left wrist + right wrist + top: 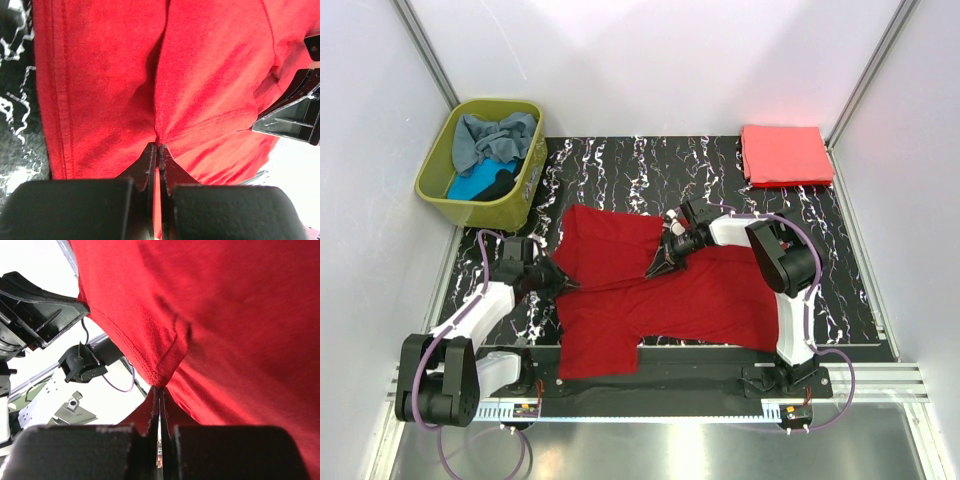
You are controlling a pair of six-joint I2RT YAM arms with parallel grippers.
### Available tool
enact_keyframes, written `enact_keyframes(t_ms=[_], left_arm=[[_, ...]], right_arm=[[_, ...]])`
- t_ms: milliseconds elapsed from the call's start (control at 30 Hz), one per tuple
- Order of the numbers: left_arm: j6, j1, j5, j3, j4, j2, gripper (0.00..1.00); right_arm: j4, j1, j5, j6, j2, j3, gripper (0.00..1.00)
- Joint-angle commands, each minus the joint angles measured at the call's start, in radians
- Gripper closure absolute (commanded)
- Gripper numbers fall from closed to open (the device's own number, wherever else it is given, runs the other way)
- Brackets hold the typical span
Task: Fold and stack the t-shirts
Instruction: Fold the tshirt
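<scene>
A large dark red t-shirt (660,300) lies spread on the black marbled mat, its upper left part folded over. My left gripper (552,280) is shut on the shirt's left edge; in the left wrist view (158,146) the tips pinch a hemmed fold of the red cloth (200,75). My right gripper (660,264) is shut on a hemmed corner of the folded part; the right wrist view (159,388) shows the corner (165,360) between the tips. A folded coral-pink t-shirt (785,155) lies at the back right. Grey-blue (495,135), turquoise (470,185) and black shirts lie in the basket.
An olive-green plastic basket (440,160) stands at the back left, on the mat's corner. White walls close in the sides and back. The black marbled mat (840,290) is bare on the right. The arm bases and a metal rail (670,395) run along the near edge.
</scene>
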Motion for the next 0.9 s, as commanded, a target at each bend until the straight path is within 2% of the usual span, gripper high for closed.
enact_keyframes(t_ms=[0, 267, 333, 467, 533, 600, 633, 667, 733, 833, 867], left_arm=[[-0.014, -0.002, -0.024, -0.015, -0.015, -0.029, 1.0], [0.019, -0.002, -0.034, -0.025, -0.021, -0.012, 1.0], [0.04, -0.002, -0.039, -0.022, -0.021, 0.012, 0.93], [0.104, -0.002, -0.114, 0.029, -0.061, 0.003, 0.73], [0.165, -0.002, -0.154, 0.072, -0.104, -0.014, 0.57], [0.209, -0.003, -0.2, 0.158, -0.142, -0.011, 0.56], [0.245, -0.003, -0.214, 0.188, -0.149, -0.002, 0.54], [0.262, -0.003, -0.218, 0.248, -0.15, 0.024, 0.53], [0.305, -0.009, -0.225, 0.313, -0.141, 0.073, 0.51], [0.33, -0.022, -0.252, 0.454, -0.135, 0.255, 0.5], [0.327, -0.023, -0.261, 0.515, -0.132, 0.294, 0.5]], right_arm=[[-0.022, -0.009, -0.026, -0.025, 0.016, 0.017, 1.0], [-0.056, -0.011, -0.025, -0.041, 0.031, 0.021, 1.0], [-0.068, -0.011, -0.008, -0.042, 0.03, 0.021, 1.0], [-0.157, -0.011, 0.038, -0.067, 0.004, 0.034, 0.88], [-0.236, -0.011, 0.053, -0.106, -0.032, 0.052, 0.76], [-0.327, -0.011, 0.128, -0.175, -0.101, 0.107, 0.68], [-0.408, -0.016, 0.158, -0.194, -0.139, 0.129, 0.58], [-0.447, -0.02, 0.219, -0.212, -0.154, 0.152, 0.54], [-0.529, -0.042, 0.264, -0.243, -0.177, 0.21, 0.49], [-0.594, -0.127, 0.354, -0.268, -0.214, 0.251, 0.46], [-0.606, -0.194, 0.4, -0.269, -0.217, 0.258, 0.45]])
